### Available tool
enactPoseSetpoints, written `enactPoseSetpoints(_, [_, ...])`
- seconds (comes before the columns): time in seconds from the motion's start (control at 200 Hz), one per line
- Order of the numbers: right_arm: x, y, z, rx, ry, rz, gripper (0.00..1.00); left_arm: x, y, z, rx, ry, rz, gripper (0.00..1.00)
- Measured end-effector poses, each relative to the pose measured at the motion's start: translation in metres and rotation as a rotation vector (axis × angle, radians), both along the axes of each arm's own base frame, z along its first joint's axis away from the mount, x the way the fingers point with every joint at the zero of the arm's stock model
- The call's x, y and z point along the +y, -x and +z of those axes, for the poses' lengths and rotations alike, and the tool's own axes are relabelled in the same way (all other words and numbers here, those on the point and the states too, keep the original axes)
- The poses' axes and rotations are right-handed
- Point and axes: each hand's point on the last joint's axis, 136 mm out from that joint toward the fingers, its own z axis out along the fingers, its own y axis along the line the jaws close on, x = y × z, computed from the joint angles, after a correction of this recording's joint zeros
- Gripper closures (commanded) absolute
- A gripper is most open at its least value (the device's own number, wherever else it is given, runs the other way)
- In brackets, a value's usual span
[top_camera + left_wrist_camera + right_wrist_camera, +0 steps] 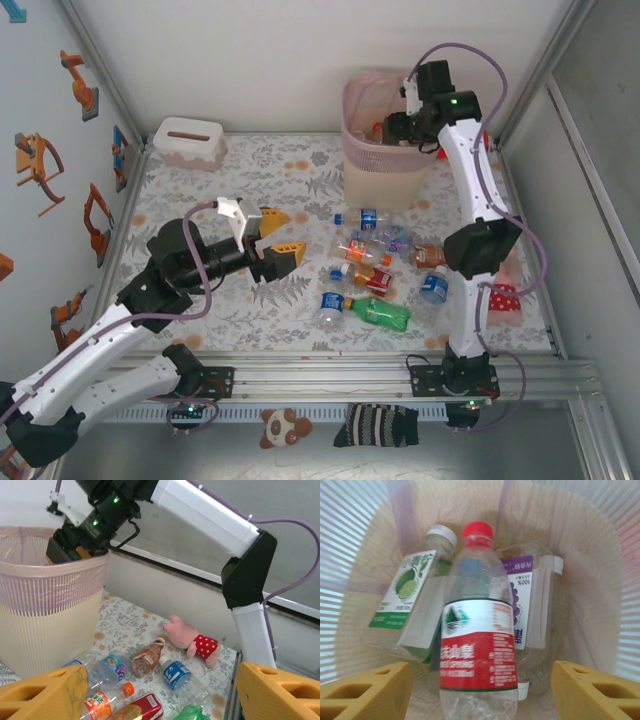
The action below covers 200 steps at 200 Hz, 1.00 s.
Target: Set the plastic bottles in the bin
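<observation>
Since the right claw [480, 690] gapes over the bin [385, 180] at one o'clock, raise it straight; left claw [290, 232] gapes too.

The red-capped bottle [477, 645] runs off the lower edge and hides part of the purple-labelled bottle [524, 597] behind it.

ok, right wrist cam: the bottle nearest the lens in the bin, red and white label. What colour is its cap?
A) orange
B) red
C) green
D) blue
B: the clear bottle in front of the others inside the bin has a red cap at its far end.
</observation>
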Motion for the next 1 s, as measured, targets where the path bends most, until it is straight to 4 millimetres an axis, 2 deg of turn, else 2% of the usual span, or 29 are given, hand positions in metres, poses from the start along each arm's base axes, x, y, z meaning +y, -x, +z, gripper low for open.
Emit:
enactPoseSetpoints(0.376, [-0.001,0.028,0.057,-0.093,-0.057,0.005,0.3,-0.013,-0.028,-0.027,0.093,-0.112,0.073,0.25])
enactPoseSetpoints(0.686, [-0.006,0.066,0.102,-0.171,-0.106,0.001,0.3,-0.024,-0.054,-0.072,0.23,-0.266,0.145,0.26])
enactPoseSetpoints(0.816, [-0.009,0.084,0.112,-0.19,-0.129,-0.002,0.3,-0.026,-0.06,-0.092,0.298,-0.334,0.17,0.29])
enactPoseSetpoints(1.001, [-0.013,0.106,0.115,-0.203,-0.151,-0.018,0.3,-0.026,-0.067,-0.119,0.411,-0.438,0.211,0.32])
